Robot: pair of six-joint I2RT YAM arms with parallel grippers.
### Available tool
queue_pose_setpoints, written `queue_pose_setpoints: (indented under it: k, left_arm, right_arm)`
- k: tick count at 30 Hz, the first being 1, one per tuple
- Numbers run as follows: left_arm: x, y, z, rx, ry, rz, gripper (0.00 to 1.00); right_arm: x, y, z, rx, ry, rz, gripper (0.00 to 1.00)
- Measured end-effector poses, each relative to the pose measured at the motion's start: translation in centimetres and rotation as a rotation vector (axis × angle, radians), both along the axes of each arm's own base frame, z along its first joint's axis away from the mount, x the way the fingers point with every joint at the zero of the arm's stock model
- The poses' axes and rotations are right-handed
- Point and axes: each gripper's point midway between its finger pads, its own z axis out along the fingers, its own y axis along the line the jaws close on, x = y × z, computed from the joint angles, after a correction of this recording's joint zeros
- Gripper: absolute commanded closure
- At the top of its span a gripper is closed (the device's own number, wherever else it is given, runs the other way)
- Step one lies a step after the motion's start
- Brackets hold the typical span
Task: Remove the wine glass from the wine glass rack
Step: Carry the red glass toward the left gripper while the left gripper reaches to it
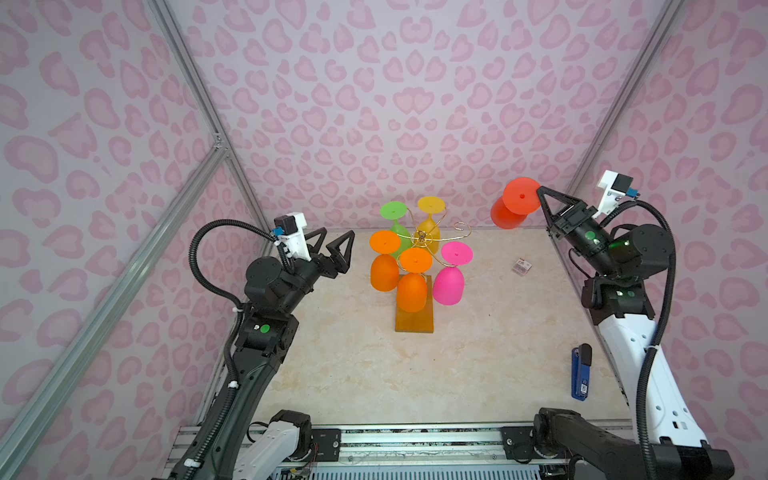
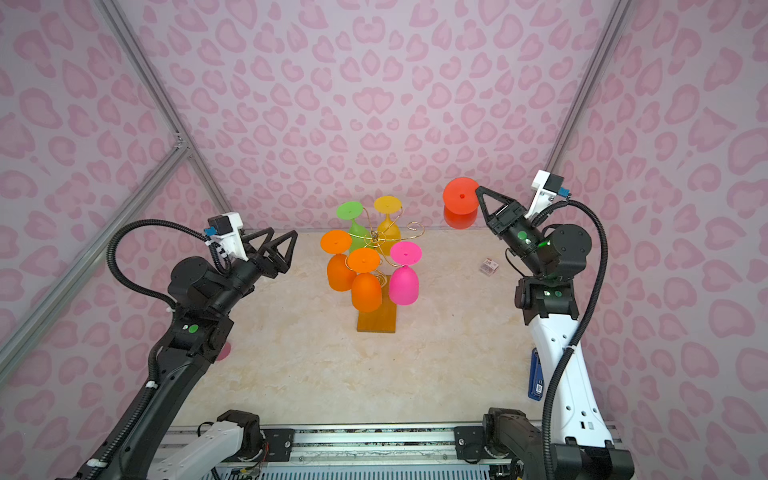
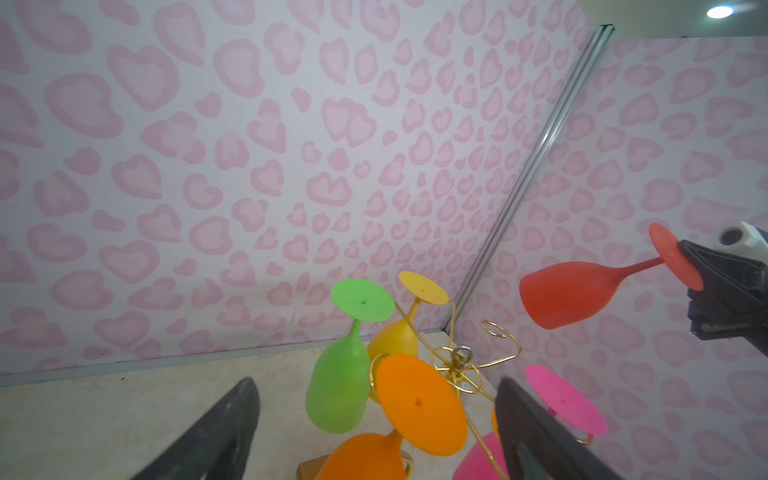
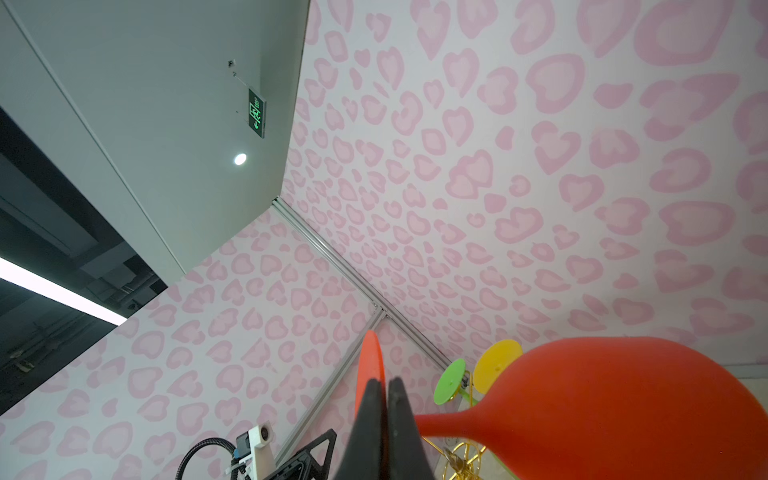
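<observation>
- The right end effector (image 1: pixel 539 192) is shut tight on the rim of the red wine glass's round foot; the right wrist view shows its two fingers pressed together over the foot's edge (image 4: pixel 384 386).
- The red wine glass (image 1: pixel 515 203) hangs in the air, off the rack, up near the back right corner of the desk (image 1: pixel 332 374). It is tilted, with the bowl lower than the foot and pointing away from the end effector (image 3: pixel 569 295).
- The left end effector (image 1: pixel 336 239) is spread wide with nothing between its fingers. It hovers just left of the rack, pointed toward it.
- The rack (image 1: pixel 422 239) stands in the middle of the desk toward the back, on a brown wooden base.
- Five glasses hang upside down from the rack: a green glass (image 1: pixel 398 232), a yellow glass (image 1: pixel 431 204), two orange glasses (image 1: pixel 384 270) and a pink glass (image 1: pixel 448 284).
- One curled arm (image 1: pixel 461 227) on the rack's right side, the side nearest the red wine glass, carries nothing.
- A small box (image 1: pixel 521 266) lies on the desk right of the rack.
- A blue and black object (image 1: pixel 581 374) lies near the desk's right edge, beside the right arm.
</observation>
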Motion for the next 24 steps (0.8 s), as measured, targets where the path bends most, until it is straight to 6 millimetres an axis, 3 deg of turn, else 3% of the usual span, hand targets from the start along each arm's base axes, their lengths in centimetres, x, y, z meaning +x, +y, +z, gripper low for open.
queue_pose_setpoints:
  k: [5, 10, 16, 24]
  left_arm:
    - [-0.3, -3.4, 2.3, -0.037, -0.040, -0.211, 0.11]
    - [-0.2, -7.1, 2.6, -0.062, -0.036, -0.422, 0.18]
    - [-0.1, -10.1, 1.9, -0.069, -0.023, -0.574, 0.23]
    - [-0.5, -11.6, 1.8, -0.048, -0.104, -0.654, 0.28]
  right_arm:
    - [-3.5, 1.8, 3.0, 0.010, -0.154, 0.040, 1.00]
    - [-5.5, 6.4, 4.5, 0.043, -0.268, 0.194, 1.00]
    - [-4.3, 9.7, 4.4, 0.149, -0.298, 0.348, 1.00]
    - [-2.7, 11.3, 3.6, 0.340, -0.282, 0.518, 1.00]
